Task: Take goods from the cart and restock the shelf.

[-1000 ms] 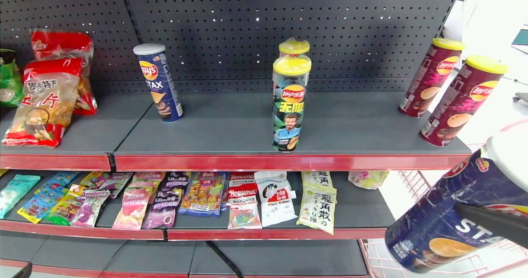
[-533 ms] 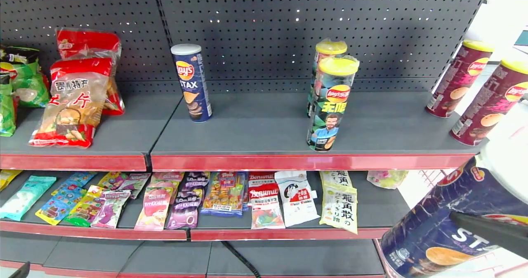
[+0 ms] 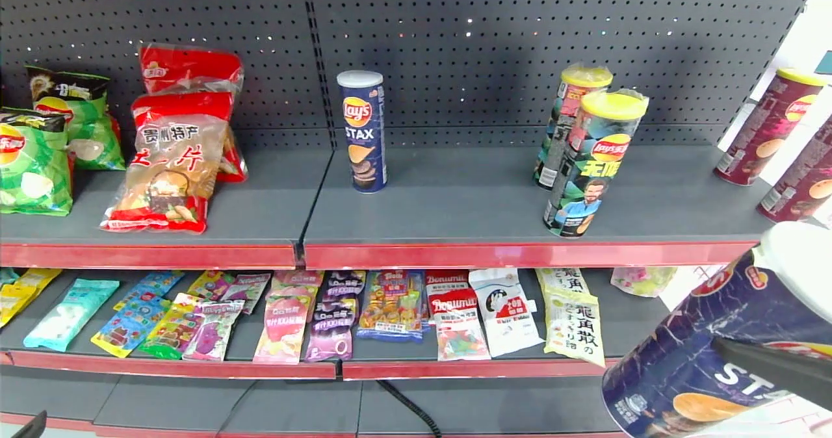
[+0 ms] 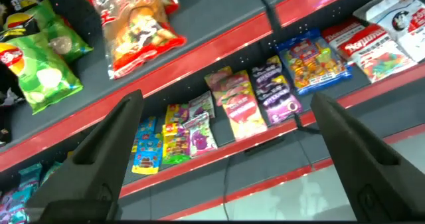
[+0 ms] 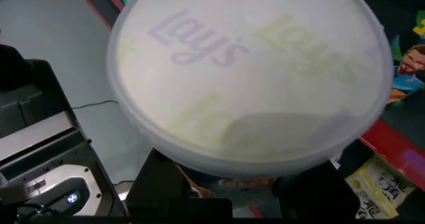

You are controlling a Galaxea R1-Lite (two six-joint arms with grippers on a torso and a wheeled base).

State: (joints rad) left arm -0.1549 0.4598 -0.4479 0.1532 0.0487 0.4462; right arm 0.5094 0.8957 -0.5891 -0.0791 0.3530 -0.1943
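Observation:
My right gripper (image 3: 770, 363) is shut on a navy blue chips can with a white lid (image 3: 702, 353), held tilted at the lower right, below and in front of the top shelf's right end. The right wrist view looks down on that can's white lid (image 5: 249, 71), with the gripper (image 5: 246, 197) beneath it. On the grey top shelf (image 3: 455, 204) a matching navy can (image 3: 362, 132) stands upright. My left gripper (image 4: 226, 164) is open with nothing between its fingers, hanging before the lower shelf's snack packets (image 4: 252, 104).
Two green yellow-lidded cans (image 3: 588, 165) stand right of centre on the top shelf, and two maroon cans (image 3: 764, 129) at its right end. Red bags (image 3: 169, 165) and green bags (image 3: 32, 158) lie to the left. Flat snack packets (image 3: 338, 311) line the lower shelf.
The head camera has panned left, so the whole shelf slides right in the picture. The held can keeps its place at the lower right.

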